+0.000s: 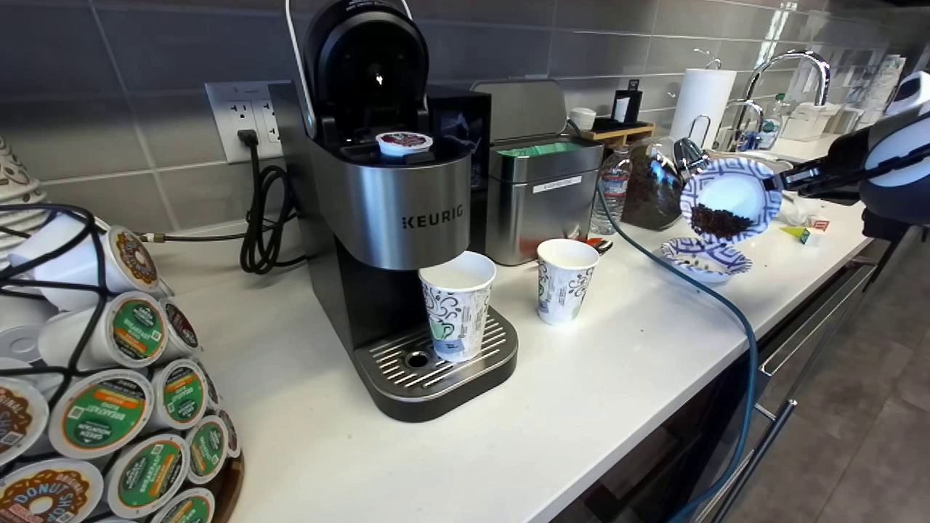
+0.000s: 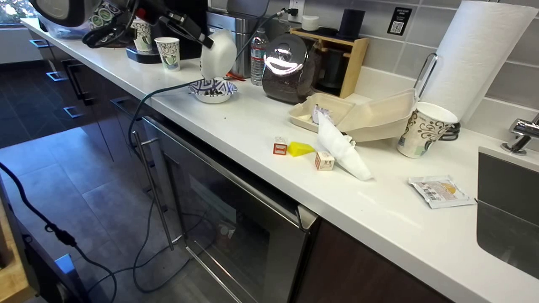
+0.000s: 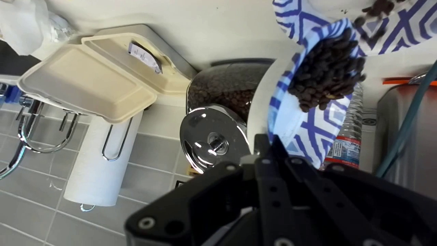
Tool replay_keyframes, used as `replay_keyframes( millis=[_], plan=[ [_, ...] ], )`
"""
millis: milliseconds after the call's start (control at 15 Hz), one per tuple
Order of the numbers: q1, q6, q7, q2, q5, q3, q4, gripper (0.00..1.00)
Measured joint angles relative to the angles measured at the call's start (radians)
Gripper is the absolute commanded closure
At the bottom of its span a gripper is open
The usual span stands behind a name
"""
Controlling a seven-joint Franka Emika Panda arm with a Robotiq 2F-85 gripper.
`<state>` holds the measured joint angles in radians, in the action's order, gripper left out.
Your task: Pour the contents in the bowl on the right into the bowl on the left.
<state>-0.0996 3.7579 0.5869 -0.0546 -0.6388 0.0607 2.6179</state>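
My gripper point(image 1: 777, 181) is shut on the rim of a blue-and-white patterned paper bowl point(image 1: 734, 190). The held bowl also shows in an exterior view point(image 2: 219, 54), steeply tilted. In the wrist view the fingertips point(image 3: 271, 143) pinch its edge. Dark beans point(image 3: 326, 71) are heaped at the held bowl's lowered rim. Some blurred beans show past that rim, over the lower bowl. The matching lower bowl point(image 1: 706, 260) stands upright on the counter below the held one, with some beans inside. In the wrist view the lower bowl point(image 3: 406, 32) is partly cut off.
A teal cable point(image 1: 716, 294) runs across the counter close by the lower bowl. A bean jar point(image 2: 290, 69), a water bottle point(image 2: 258, 57) and a metal bin point(image 1: 541, 196) stand behind. Paper cups point(image 1: 565, 280), small blocks point(image 2: 324, 160) and an open takeout box point(image 2: 362, 118) lie farther off.
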Motion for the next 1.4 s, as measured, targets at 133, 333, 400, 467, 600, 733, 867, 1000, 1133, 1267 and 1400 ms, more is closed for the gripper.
replay_keyframes(
  millis=[133,333,400,467,600,733,867,1000,1133,1267,1400],
  plan=[
    [0.009,0.045,0.006,-0.01,-0.009,0.005,0.0,0.99],
    [0.016,0.1,0.011,-0.027,-0.015,0.013,-0.001,0.99],
    [0.019,0.115,0.014,-0.032,-0.018,0.014,-0.001,0.99],
    [0.022,0.133,0.017,-0.037,-0.02,0.015,-0.001,0.99],
    [0.026,0.165,0.023,-0.049,-0.023,0.016,-0.001,0.99],
    [0.031,0.197,0.028,-0.06,-0.027,0.016,-0.002,0.99],
    [0.035,0.227,0.03,-0.072,-0.029,0.016,-0.003,0.99],
    [0.062,0.247,0.03,-0.082,-0.03,-0.011,-0.004,0.99],
    [0.088,0.265,0.03,-0.091,-0.03,-0.035,-0.008,0.99],
    [0.108,0.288,0.03,-0.101,-0.03,-0.053,-0.015,0.99],
    [0.124,0.312,0.03,-0.111,-0.034,-0.064,-0.021,0.99]
  ],
)
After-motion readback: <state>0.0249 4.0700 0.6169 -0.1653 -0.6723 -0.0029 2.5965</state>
